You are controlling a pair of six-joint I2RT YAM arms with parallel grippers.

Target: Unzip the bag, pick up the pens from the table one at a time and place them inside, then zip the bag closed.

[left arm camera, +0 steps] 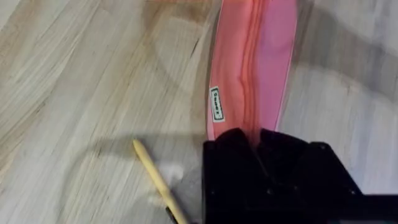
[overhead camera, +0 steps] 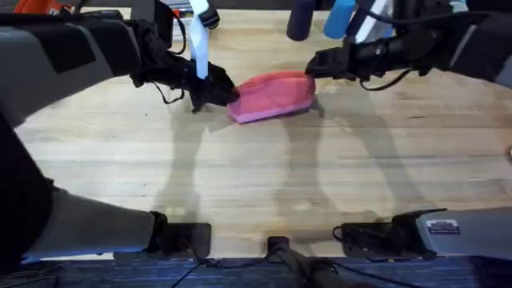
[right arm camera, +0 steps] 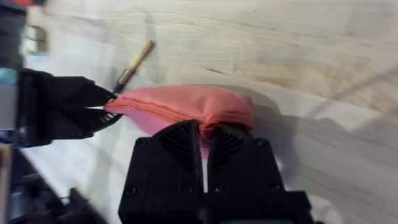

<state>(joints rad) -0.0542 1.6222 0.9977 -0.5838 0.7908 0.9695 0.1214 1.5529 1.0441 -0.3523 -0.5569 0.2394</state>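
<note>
on the wooden table [overhead camera: 264,184], both arms' fingers pinch opposite ends of the bag [overhead camera: 274,96].

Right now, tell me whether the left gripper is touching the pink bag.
Touching. In the right wrist view the left gripper pinches the end of the bag; the left wrist view shows the fabric running between its fingers.

Bag [overhead camera: 274,96]: pink fabric, deeper coral-pink band along zipper [left arm camera: 249,56]; small white label [left arm camera: 216,103] with dark lettering and dark border near one end. Pen [left arm camera: 157,180]: yellow-tan shaft, dark tip. Surface [overhead camera: 256,176]: light wood, visible plank grain, pale brown streaks. Left hand [overhead camera: 214,90]: black. Right hand [overhead camera: 318,62]: black, ribbed pattern on inner finger faces in right wrist view.
</note>
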